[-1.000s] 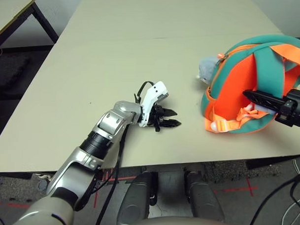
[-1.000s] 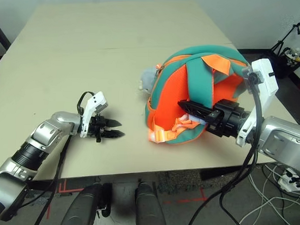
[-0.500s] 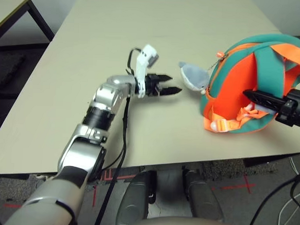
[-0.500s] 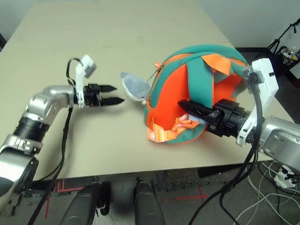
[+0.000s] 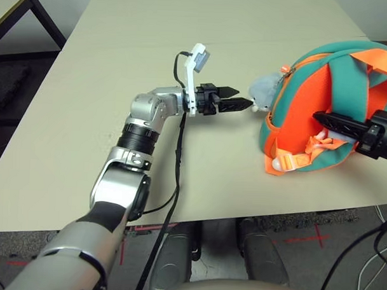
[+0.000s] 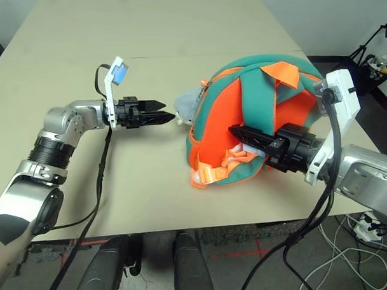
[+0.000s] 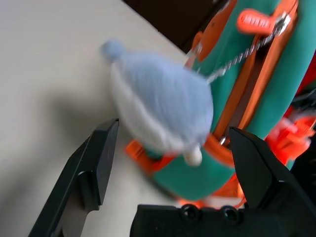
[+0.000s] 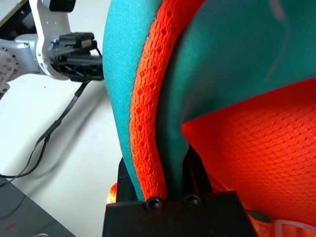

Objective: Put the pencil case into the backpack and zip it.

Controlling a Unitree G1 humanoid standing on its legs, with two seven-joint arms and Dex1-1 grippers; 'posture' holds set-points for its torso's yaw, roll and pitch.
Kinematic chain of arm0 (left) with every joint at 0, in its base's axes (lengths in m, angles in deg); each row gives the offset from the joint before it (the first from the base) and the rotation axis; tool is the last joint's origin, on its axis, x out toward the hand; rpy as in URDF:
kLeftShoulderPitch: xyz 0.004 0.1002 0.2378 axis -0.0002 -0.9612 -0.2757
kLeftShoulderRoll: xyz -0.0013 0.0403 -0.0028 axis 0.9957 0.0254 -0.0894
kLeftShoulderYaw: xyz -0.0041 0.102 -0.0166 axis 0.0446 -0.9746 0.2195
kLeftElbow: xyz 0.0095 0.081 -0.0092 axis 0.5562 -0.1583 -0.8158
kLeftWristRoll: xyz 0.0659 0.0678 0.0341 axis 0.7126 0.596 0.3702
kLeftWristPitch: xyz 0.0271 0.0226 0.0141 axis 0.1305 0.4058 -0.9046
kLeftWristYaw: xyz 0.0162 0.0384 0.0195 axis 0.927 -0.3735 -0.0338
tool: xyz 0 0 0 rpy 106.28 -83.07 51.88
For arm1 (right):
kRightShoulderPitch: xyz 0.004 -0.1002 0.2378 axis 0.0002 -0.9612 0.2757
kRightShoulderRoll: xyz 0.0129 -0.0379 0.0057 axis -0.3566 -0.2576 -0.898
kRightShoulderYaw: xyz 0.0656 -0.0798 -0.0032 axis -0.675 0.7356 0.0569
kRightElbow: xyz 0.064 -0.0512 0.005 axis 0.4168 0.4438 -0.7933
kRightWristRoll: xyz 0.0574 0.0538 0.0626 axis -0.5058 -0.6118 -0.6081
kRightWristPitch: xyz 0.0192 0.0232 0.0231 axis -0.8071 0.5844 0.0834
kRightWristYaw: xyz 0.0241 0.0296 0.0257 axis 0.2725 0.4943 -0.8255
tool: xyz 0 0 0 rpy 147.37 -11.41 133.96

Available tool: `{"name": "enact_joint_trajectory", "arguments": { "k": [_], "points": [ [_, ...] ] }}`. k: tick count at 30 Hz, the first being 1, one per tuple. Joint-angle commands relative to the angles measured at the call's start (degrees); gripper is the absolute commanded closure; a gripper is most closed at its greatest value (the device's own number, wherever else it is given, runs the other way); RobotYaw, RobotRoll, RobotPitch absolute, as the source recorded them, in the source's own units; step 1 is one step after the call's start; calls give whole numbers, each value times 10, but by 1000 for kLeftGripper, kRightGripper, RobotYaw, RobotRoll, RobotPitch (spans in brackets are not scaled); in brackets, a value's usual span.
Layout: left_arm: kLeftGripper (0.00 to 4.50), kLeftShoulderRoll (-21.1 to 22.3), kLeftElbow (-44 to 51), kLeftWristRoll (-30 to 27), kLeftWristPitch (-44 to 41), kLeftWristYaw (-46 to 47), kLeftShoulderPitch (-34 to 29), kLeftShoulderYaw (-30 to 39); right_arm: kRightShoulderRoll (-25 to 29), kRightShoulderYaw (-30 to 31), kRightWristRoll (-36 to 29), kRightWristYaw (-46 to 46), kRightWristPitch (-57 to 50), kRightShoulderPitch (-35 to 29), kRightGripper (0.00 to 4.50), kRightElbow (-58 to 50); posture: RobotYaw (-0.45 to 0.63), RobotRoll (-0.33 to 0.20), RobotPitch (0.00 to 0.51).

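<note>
You are steadying the backpack (image 6: 225,114) on the surface (image 6: 135,181), your right gripper (image 6: 232,129) pinching its fabric between closed jaws. Your left gripper's (image 6: 170,112) empty jaws are gaping beside the plush toy (image 7: 163,98); zipping, apparently underway, is requiring the zipper pull (image 7: 256,21), the pencil case presumably lying inside.

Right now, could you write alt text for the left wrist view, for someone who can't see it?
A grey-blue and white plush toy hangs by a chain from a teal and orange backpack on a pale table. In front of the toy, the left end effector reaches in with its two black fingers spread wide.
</note>
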Motion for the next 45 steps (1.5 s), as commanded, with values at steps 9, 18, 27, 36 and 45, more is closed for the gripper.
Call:
{"name": "enact_joint_trajectory", "arguments": {
  "k": [9, 18, 27, 36, 45],
  "points": [
    [0, -54, -118, -29, -43, 69, 58, 70, -4, 15, 0, 5, -11, 5, 4362, -10, -58, 0, 198],
    [0, -80, -169, 2, -44, 111, 56, 57, -5, 17, -4, 2, -12, 10, 4362, -11, -63, 0, 200],
    [853, -92, -165, -5, -33, 112, 64, 74, -8, 19, -4, -2, -11, 13, 4362, -13, -65, 0, 202],
    [3707, -90, -146, -7, 3, 99, 63, 84, -11, 21, -1, -2, -11, 14, 4362, -12, -60, 0, 201],
    [4500, -74, -120, -1, 7, 96, 43, 78, -15, 25, 1, -2, -11, 18, 4362, -11, -57, 0, 202]
  ]
}}
